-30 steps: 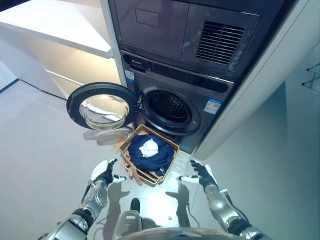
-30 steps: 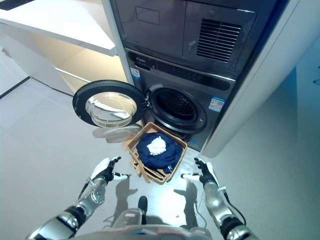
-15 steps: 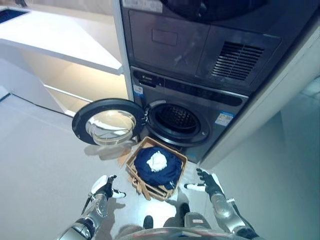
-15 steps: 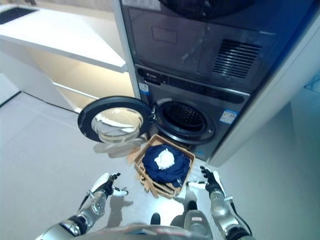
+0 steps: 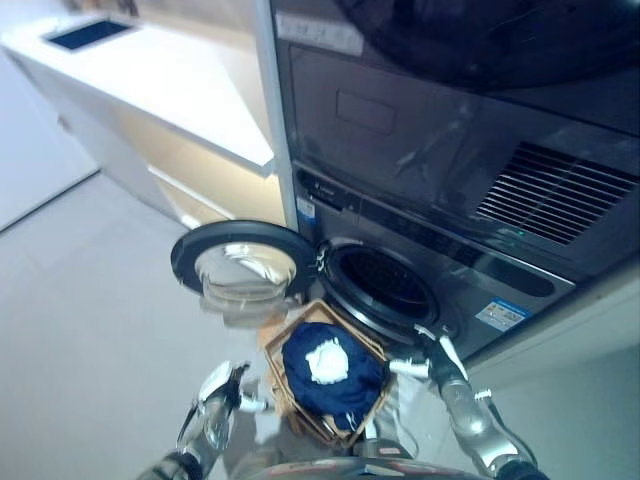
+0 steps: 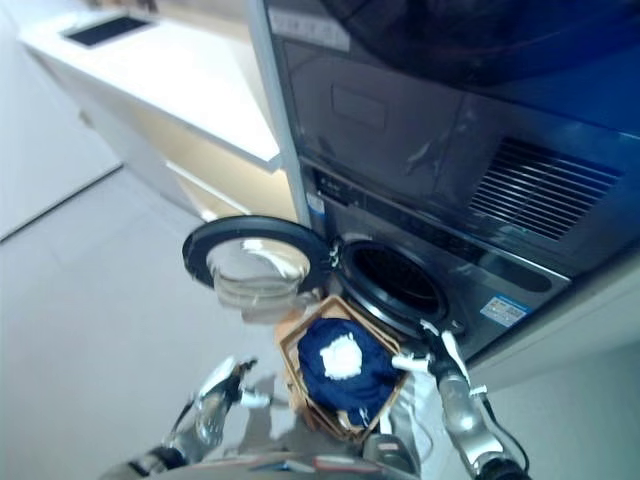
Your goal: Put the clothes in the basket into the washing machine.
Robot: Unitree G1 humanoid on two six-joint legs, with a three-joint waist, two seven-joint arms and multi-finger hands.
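Observation:
A brown wicker basket (image 5: 289,345) stands on the floor in front of the washing machine (image 5: 440,290). In it lies a dark blue garment (image 5: 345,385) with a white cloth (image 5: 325,363) on top. The round door (image 5: 243,264) is swung open to the left, and the dark drum opening (image 5: 385,288) shows. My left hand (image 5: 221,388) hovers open left of the basket. My right hand (image 5: 437,360) hovers open right of it, below the drum. Neither hand touches anything.
A white counter (image 5: 160,85) with shelves under it runs along the left of the machine. A second appliance with a vent grille (image 5: 545,195) is stacked above the washer. A white wall panel (image 5: 590,320) is on the right. Grey floor (image 5: 80,300) spreads out to the left.
The camera has moved closer and tilted up, so the whole scene shifted. Both hands stay open beside the basket; the basket and clothes have not moved.

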